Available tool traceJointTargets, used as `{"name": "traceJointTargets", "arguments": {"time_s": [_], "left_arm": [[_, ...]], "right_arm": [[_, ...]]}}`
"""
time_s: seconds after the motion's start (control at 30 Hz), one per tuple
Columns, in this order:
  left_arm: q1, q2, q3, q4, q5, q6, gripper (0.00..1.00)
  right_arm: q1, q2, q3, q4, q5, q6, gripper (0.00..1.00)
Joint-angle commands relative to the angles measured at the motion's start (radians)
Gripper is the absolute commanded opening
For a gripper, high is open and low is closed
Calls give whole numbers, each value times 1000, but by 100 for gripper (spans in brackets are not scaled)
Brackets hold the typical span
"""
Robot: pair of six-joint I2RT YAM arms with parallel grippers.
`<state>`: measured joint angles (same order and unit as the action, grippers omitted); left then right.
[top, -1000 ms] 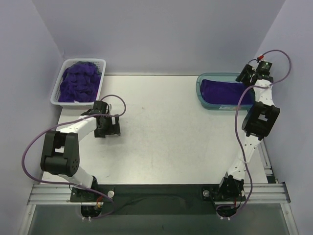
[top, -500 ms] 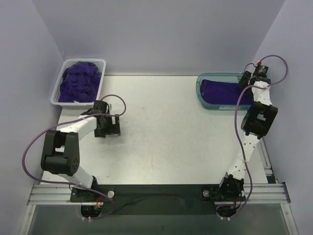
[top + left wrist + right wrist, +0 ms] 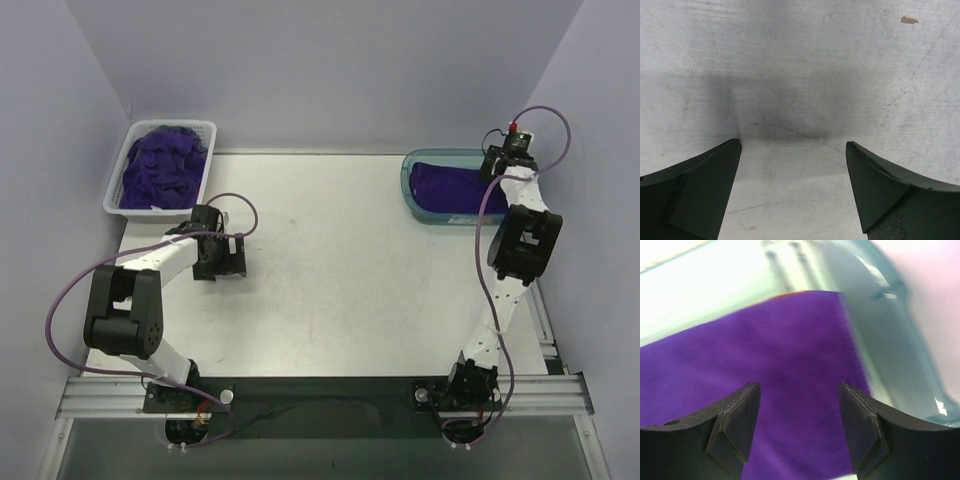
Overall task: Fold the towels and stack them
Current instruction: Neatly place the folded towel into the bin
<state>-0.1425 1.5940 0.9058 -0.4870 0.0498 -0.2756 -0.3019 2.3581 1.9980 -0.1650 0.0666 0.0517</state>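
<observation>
A heap of crumpled purple towels (image 3: pixel 160 165) fills the white basket (image 3: pixel 118 205) at the back left. One folded purple towel (image 3: pixel 452 185) (image 3: pixel 765 370) lies flat in the teal tray (image 3: pixel 408 190) (image 3: pixel 900 355) at the back right, and a thin orange edge (image 3: pixel 796 292) shows at its far side. My right gripper (image 3: pixel 497 163) (image 3: pixel 799 386) hovers over that towel's right end, open, with nothing between its fingers. My left gripper (image 3: pixel 222 258) (image 3: pixel 793 143) stands wide open just above the bare table (image 3: pixel 800 75), below the basket.
The tray's right wall (image 3: pixel 920 365) curves up close to my right finger. Purple side walls (image 3: pixel 60 150) close in the table on the left and right, and an aluminium rail (image 3: pixel 320 395) carries the arm bases at the near edge.
My right wrist has swung a little to the left over the tray and its jaws have spread wider. The left arm has not moved.
</observation>
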Motion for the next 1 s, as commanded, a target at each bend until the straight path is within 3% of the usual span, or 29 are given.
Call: {"name": "traceJointTargets", "arguments": {"time_s": [0.0,0.4,0.73,0.97], "left_arm": [[1,-8,22,-4,7,15,97],[1,-52,18,-4,25,9,98],[1,-65,18,-2,35,7,98],[1,-74,16,-4,38,7,97]], "right_arm": [[72,-155,-45,105,18,-42,63],[230,-154,-136,39,-89,-42,60],[331,-106,-127,-80,-93,-214,60],[363,-77,-136,-125,-175,-207,59]]}}
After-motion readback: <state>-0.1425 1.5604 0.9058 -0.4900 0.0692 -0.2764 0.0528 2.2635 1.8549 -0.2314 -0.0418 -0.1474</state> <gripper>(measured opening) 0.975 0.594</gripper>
